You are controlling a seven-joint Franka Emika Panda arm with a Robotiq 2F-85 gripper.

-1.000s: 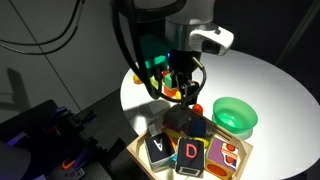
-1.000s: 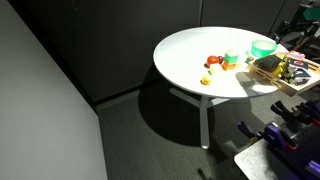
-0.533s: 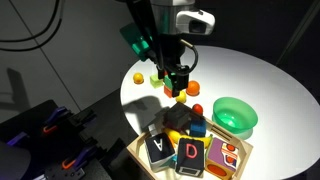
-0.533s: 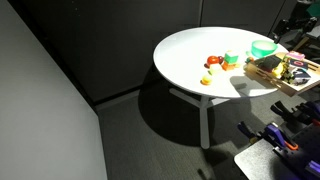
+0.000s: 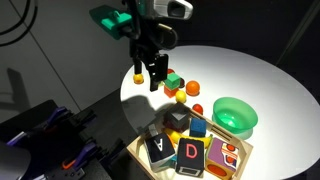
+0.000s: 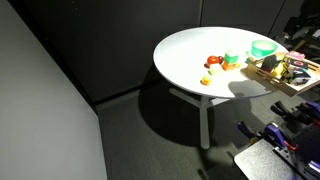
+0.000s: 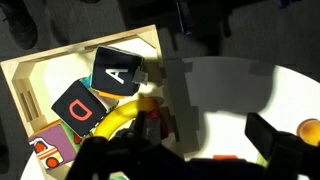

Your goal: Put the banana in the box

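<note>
The banana (image 7: 118, 119) is yellow and curved. In the wrist view it lies inside the light-wood box (image 7: 60, 56), against the letter blocks "A" (image 7: 115, 72) and "D" (image 7: 78, 105). My gripper (image 7: 213, 132) is open and empty, with its dark fingers spread wide over the white table beside the box. In an exterior view the gripper (image 5: 155, 78) hangs high above the table, close beside the box (image 5: 236, 160). I can make out the banana in an exterior view. The box (image 6: 282, 72) also shows at the table's edge.
A round green bowl (image 5: 236, 115) stands next to the box. Small toy pieces lie on the white table (image 5: 250, 75): an orange one (image 5: 193, 88), a red one (image 5: 197, 108), a yellow one (image 5: 180, 98). Dark equipment stands beside the table.
My gripper has risen and moved away from the box. The toys and the box have not moved.
</note>
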